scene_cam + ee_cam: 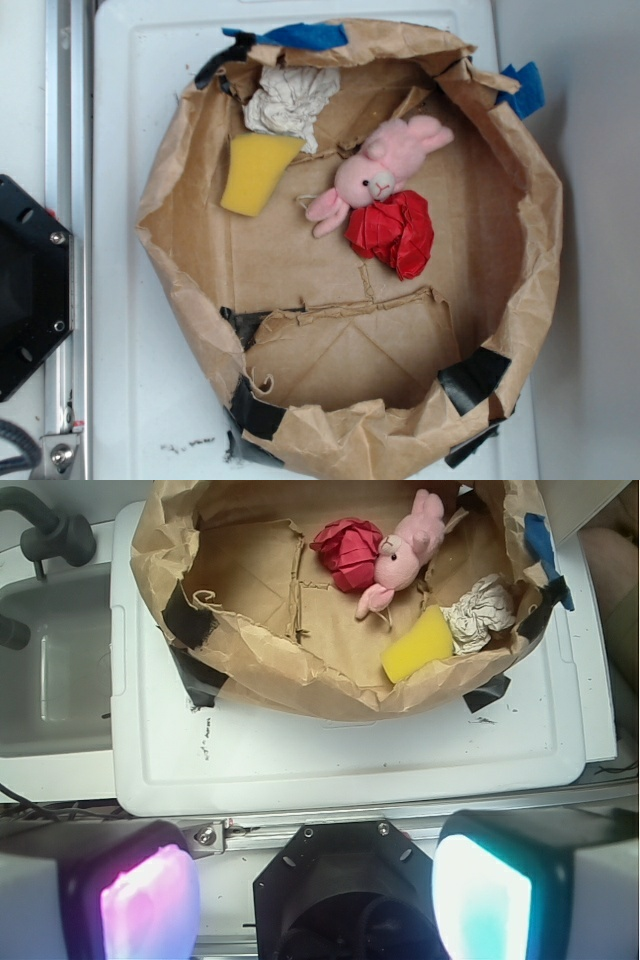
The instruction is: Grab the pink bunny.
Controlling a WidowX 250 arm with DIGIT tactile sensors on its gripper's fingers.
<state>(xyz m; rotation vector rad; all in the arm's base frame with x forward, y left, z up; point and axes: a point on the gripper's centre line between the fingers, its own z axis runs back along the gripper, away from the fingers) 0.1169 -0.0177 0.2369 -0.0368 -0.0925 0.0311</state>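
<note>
End effector [315, 880] open, far from pink bunny [403, 550]

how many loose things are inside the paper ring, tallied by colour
pink: 1, the pink bunny
red: 1, the red paper wad
yellow: 1, the yellow sponge wedge
whitish: 1, the crumpled white wad
total: 4, all inside the brown paper ring
</note>
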